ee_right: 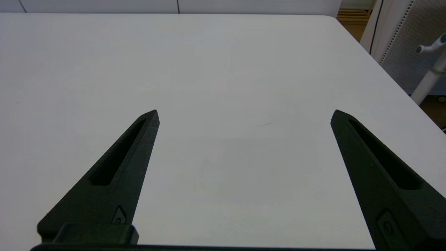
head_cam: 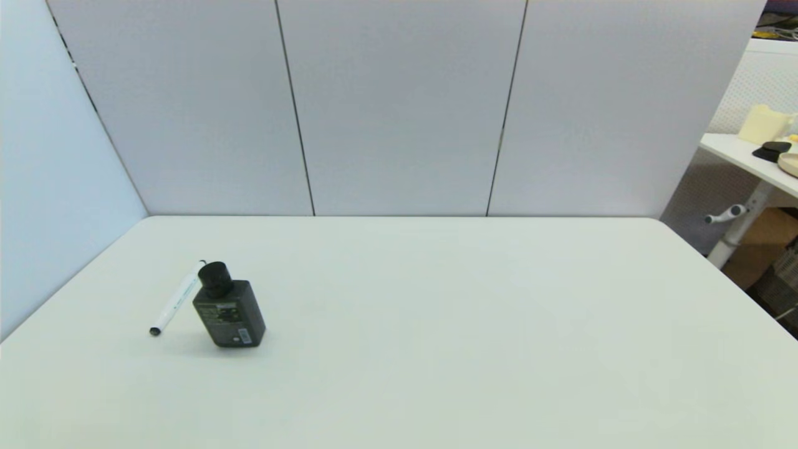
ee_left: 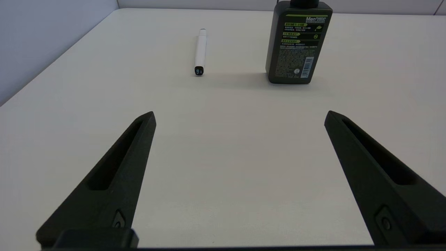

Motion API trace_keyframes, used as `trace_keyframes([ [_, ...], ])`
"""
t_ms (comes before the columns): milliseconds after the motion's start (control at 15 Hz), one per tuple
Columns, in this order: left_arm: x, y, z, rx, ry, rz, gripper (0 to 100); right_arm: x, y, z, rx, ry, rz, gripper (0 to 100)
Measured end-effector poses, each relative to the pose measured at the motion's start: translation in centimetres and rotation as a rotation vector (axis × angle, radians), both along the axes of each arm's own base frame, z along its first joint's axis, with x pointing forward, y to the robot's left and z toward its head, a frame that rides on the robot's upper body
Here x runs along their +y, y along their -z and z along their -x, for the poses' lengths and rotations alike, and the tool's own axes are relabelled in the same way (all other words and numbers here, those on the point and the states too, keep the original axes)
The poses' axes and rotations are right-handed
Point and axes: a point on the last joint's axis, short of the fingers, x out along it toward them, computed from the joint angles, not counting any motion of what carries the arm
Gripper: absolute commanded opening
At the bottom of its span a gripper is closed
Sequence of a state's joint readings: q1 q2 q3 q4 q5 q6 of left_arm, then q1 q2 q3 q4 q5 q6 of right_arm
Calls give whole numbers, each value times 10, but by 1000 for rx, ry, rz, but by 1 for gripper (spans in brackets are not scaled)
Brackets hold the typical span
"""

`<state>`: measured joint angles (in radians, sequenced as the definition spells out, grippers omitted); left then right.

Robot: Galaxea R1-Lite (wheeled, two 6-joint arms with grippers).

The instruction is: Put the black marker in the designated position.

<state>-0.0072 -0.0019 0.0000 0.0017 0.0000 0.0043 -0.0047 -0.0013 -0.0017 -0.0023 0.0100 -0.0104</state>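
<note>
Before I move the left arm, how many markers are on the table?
1. The marker lies flat on the table's left side, just left of the bottle, black end toward the robot. Nothing in view could hide another.

Even, bright, diffuse light; soft shadows, no hard glare.

White table (head_cam: 436,324) evenly lit in all views. Head view: dark bottle (head_cam: 229,310) throws a faint, soft-edged shadow toward the near side and its left; panel seams bow outward toward the frame edges, a wide-lens bend. Left wrist view: bottle (ee_left: 299,43) label print sharp beyond the left gripper (ee_left: 240,116), soft shadow on the table between bottle and black marker (ee_left: 200,52); fingers (ee_left: 115,177) matte, no sheen. Right wrist view: pale shadow patch just beyond the right gripper (ee_right: 244,116), cooler tone.
</note>
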Motion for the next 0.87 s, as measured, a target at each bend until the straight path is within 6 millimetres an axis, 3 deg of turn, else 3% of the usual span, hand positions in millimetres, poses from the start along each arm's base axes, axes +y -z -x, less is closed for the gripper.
trace_keyframes([
  [867,0,0,0,0,0,0,100,0,-1,0,2,2,0,100],
])
